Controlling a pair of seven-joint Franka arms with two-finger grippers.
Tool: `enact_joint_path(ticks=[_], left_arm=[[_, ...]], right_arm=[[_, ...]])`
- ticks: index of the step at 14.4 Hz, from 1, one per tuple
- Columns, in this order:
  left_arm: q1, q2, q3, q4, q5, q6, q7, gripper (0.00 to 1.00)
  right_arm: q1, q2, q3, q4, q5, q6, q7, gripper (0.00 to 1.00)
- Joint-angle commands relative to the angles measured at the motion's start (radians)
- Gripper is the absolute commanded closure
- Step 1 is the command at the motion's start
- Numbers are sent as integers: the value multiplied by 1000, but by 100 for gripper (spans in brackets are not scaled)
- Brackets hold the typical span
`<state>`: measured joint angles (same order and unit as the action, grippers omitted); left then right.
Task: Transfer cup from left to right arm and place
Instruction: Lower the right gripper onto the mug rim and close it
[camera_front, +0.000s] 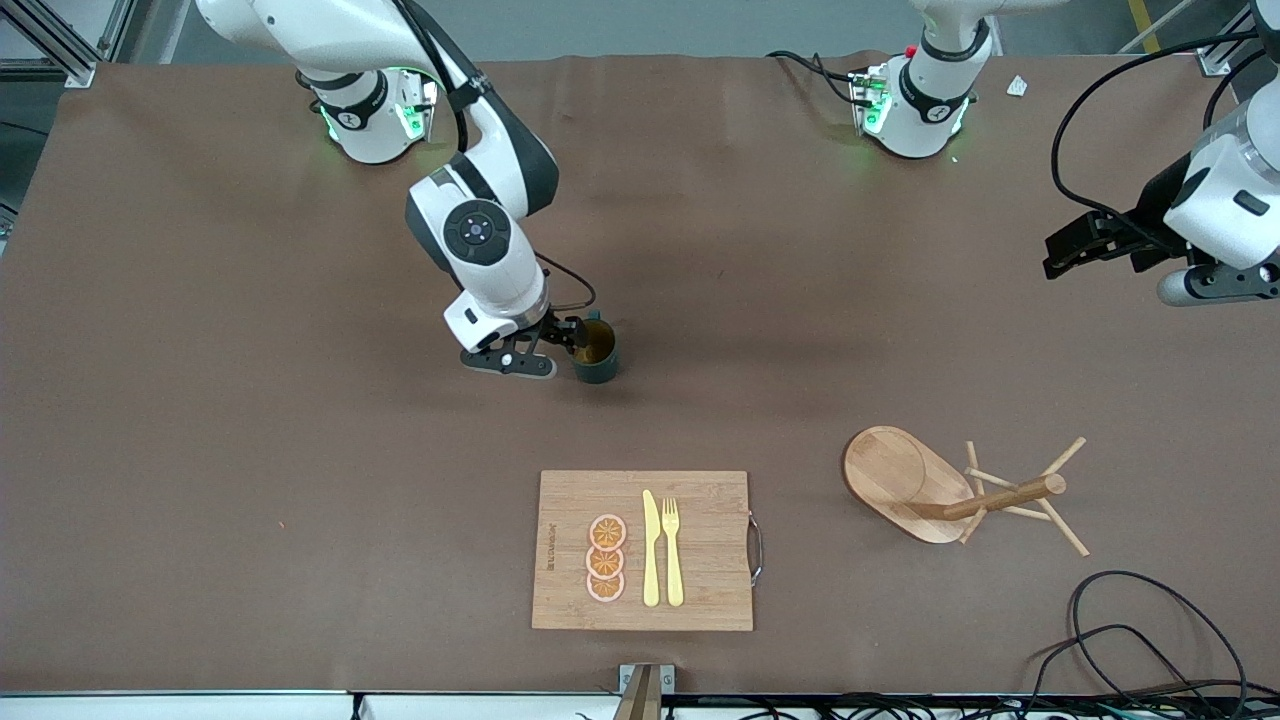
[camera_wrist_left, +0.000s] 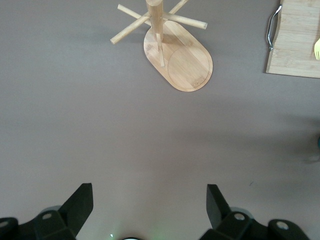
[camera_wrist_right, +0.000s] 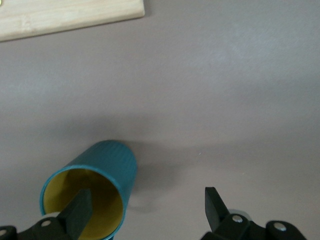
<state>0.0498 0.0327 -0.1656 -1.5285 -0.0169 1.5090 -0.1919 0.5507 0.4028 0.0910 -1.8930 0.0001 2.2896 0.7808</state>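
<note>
The cup (camera_front: 597, 352) stands on the table (camera_front: 200, 450) near its middle. The cutting board (camera_front: 700, 590), nearer to the front camera, carries the knife (camera_front: 650, 550), the fork (camera_front: 672, 550) and three fruit slices (camera_front: 606, 558). The mug tree (camera_front: 960, 490) lies toward the left arm's end.

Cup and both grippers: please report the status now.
Right gripper open, above the cup, one finger over its mouth. Cup upright on the table, not gripped. Left gripper open, waiting near the left arm's end. Nothing in the way.
</note>
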Motion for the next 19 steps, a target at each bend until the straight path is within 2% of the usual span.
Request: enact_joint_path(ticks=[1, 8, 11, 14, 17, 19], left_arm=[[1, -42, 27, -32, -14, 17, 20, 0], [5, -59, 9, -29, -2, -21, 20, 0], [1, -57, 5, -28, 38, -21, 19, 0], [2, -56, -6, -25, 61, -21, 20, 0], [5, -53, -6, -22, 61, -19, 20, 0], [4, -51, -8, -19, 61, -19, 20, 0]], right_arm=[[32, 36, -11, 21, -14, 28, 34, 0], [51, 82, -13, 21, -14, 103, 54, 2], [58, 85, -13, 21, -14, 108, 54, 21], [57, 103, -16, 20, -15, 111, 54, 46], [57, 108, -16, 14, -26, 129, 54, 56], [57, 109, -16, 14, -28, 129, 54, 69]])
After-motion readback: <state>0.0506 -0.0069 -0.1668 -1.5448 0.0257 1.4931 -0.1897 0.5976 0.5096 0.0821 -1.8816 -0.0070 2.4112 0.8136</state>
